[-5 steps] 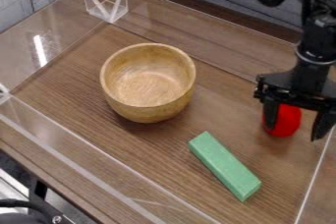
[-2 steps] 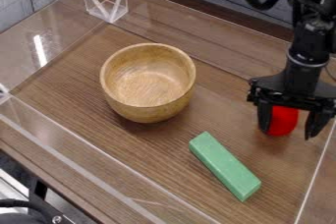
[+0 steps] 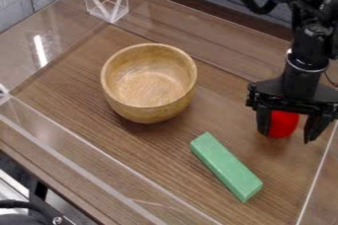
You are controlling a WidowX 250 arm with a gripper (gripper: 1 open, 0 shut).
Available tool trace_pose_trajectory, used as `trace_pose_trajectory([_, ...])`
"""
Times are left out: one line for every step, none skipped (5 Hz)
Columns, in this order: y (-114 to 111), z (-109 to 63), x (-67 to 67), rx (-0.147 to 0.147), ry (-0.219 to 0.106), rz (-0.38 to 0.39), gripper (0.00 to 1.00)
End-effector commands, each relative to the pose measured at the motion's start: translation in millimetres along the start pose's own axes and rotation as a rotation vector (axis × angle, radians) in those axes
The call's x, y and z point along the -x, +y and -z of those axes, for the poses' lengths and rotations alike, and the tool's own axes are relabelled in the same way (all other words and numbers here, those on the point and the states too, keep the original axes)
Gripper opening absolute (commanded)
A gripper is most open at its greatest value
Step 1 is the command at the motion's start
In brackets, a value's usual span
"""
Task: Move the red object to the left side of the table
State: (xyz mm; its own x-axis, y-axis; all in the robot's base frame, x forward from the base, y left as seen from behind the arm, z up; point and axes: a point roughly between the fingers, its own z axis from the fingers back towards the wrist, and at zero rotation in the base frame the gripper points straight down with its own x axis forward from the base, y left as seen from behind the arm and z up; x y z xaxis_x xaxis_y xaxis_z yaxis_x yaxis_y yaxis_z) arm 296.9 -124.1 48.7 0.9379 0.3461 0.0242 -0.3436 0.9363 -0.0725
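Beneath spread jaws (image 3: 283,98), rounded red toy (image 3: 278,124), partly hidden, its long axis unclear

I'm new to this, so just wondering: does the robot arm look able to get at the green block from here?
Probably yes: the green block lies uncovered on the tabletop, and nothing visible stands between it and the arm, though that is over the red toy.

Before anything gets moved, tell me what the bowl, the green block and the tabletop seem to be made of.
Bowl: looks like wood, smooth with a soft sheen, judging by its warm tan colour.
Green block: possibly painted wood or plastic; the even, flat colour leaves it open.
Tabletop: dark brown wood or a wood-look laminate, by its streaky grain.
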Motion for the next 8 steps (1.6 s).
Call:
trace_pose_trajectory([5.4,-28.8,-10.7,0.052,-0.057,0.011,1.00])
trace_pose_trajectory([15.4,-33.8,-16.7,0.054,-0.063,0.008,1.00])
trace_pose_trajectory([17.9,-22.0,-18.6,0.054,-0.067,-0.029,1.00])
trace_pose_trajectory([17.9,-11.2,-20.3,0.052,-0.071,-0.061,1.00])
trace_pose_trajectory([27.5,1.3,-16.2,0.049,-0.071,-0.037,1.00])
trace_pose_trajectory([32.5,9.7,-14.5,0.053,-0.077,-0.004,1.00])
trace_pose_trajectory([31.1,8.7,-24.2,0.049,-0.082,-0.034,0.00])
trace_pose_trajectory([39.1,-17.3,-26.7,0.068,-0.115,-0.015,0.00])
